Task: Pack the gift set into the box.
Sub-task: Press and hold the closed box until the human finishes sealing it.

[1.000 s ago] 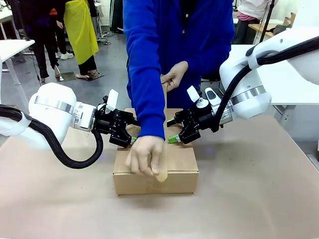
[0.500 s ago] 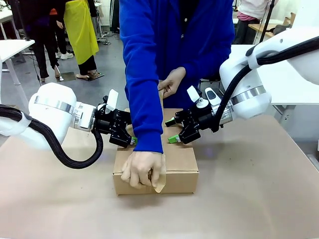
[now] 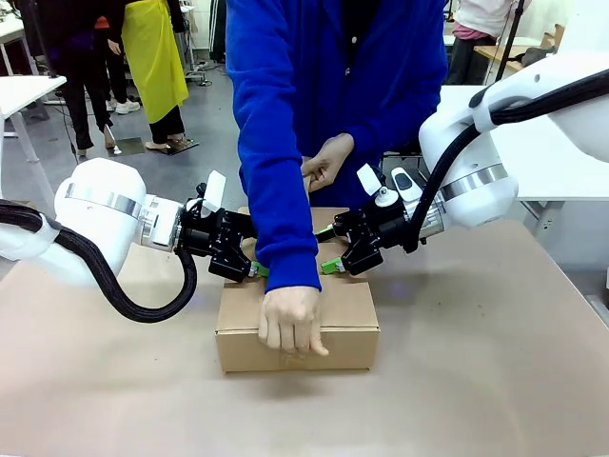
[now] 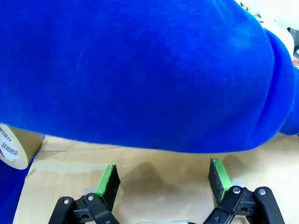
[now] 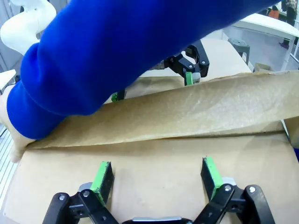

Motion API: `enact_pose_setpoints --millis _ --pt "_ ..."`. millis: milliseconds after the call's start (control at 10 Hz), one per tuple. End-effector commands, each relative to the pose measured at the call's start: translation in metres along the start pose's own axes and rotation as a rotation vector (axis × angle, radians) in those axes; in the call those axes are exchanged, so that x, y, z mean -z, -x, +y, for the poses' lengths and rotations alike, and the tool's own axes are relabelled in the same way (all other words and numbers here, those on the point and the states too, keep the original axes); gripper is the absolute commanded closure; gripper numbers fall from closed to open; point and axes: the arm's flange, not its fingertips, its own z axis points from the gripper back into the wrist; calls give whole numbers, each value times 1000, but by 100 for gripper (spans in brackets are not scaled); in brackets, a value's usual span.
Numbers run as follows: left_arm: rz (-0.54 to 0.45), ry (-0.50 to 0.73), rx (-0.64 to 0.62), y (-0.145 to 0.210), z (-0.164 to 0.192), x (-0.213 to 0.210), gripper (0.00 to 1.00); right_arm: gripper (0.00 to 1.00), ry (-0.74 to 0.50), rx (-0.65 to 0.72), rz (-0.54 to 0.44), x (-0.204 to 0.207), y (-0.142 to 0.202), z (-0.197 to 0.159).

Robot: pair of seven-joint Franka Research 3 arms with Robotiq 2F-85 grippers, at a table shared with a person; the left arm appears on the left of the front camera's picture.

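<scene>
The box (image 3: 344, 314) stands mid-table with its flaps down. The gift set is hidden. My left gripper (image 3: 249, 249) is open over the box's left top edge, my right gripper (image 3: 326, 249) open over its right top edge. A person's hand (image 3: 291, 324) presses on the box's front edge. Their other hand (image 3: 328, 157) holds a brown tape strip (image 5: 187, 112) stretched above the top. In the left wrist view, the open left gripper (image 4: 163, 169) rests over bare cardboard (image 4: 159, 205) under a blue sleeve (image 4: 140, 70). The right wrist view has my open right gripper (image 5: 156, 164) over the box top (image 5: 154, 196).
A tape roll (image 4: 9, 149) shows at the left edge of the left wrist view. The person's blue-sleeved arm (image 3: 276, 190) crosses between my two grippers. The brown table (image 3: 476, 381) spreads around the box. People stand at tables farther back.
The person's lower hand has slid down over the box's front edge, and the loose tape end no longer hangs free. Both arms have stayed still.
</scene>
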Motion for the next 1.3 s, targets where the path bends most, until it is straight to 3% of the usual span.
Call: enact_pose_setpoints --millis 0,1200 --pt "-6 6 15 3 -3 0 0 0 2 -11 2 1 1 0" --pt "-6 6 15 3 -3 0 0 0 2 -11 2 1 1 0"
